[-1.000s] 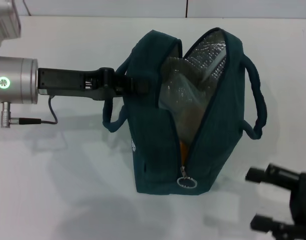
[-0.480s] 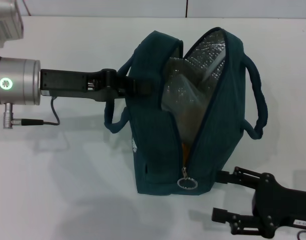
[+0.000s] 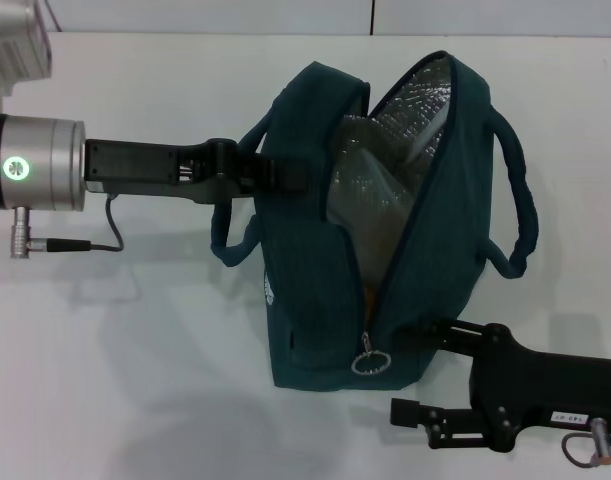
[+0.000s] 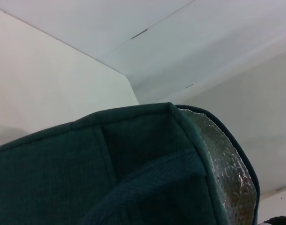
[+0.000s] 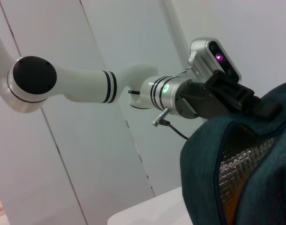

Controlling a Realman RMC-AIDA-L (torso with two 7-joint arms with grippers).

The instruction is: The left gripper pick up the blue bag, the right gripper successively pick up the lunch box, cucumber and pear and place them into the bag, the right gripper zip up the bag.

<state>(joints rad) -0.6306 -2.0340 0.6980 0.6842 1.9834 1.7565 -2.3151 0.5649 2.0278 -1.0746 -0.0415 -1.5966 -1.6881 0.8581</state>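
Holding the blue bag [image 3: 385, 230] upright on the white table [image 3: 135, 380] with my left gripper [image 3: 285, 172] clamped on its upper edge, I bring my right gripper [image 3: 410, 370], fingers spread, beside the ring zip pull [image 3: 371, 362], aiming to pinch it squarely before drawing upward.

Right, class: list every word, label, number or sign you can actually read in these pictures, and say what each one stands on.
No text can be read for certain.
Small white label on the right gripper, by the blue bag's zip end: characters too small to read.
White round logo low on the bag: mostly hidden at the side seam, unreadable.
Green light on the wrist of the left gripper, at the bag's rim: a lit symbol, no letters.
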